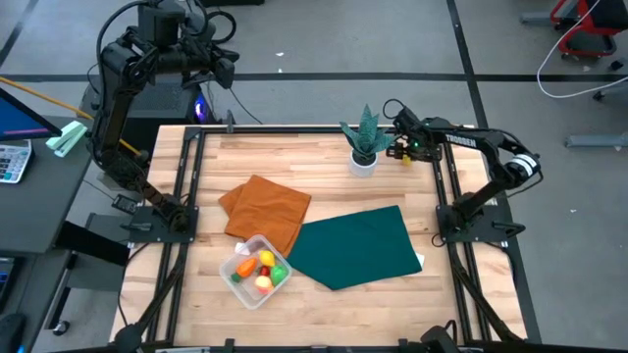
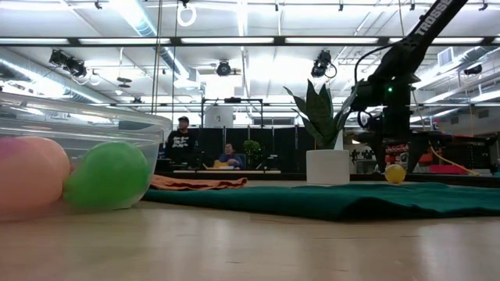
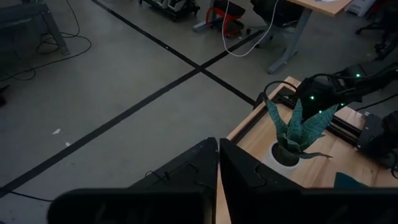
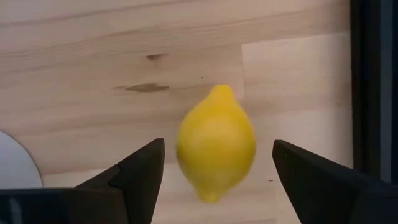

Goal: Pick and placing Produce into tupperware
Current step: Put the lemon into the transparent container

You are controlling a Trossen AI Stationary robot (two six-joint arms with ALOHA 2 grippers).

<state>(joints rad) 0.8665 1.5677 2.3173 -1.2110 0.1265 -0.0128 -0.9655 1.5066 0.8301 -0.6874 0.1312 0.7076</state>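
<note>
The right gripper (image 4: 217,171) has its jaws wide apart, one finger on each side of a yellow toy lemon (image 4: 216,142), with a gap on both sides, so nothing is held. The lemon lies on the wood just beside the white pot of the spiky plant (image 1: 364,140), close to the table's dark frame (image 1: 442,176). The left gripper (image 3: 217,163) is closed and empty, raised beyond the table's far edge. The clear tub (image 1: 256,271), with several toy fruits inside, stands well apart from the plant, touching the orange cloth (image 1: 265,208), near the green cloth (image 1: 357,246).
</note>
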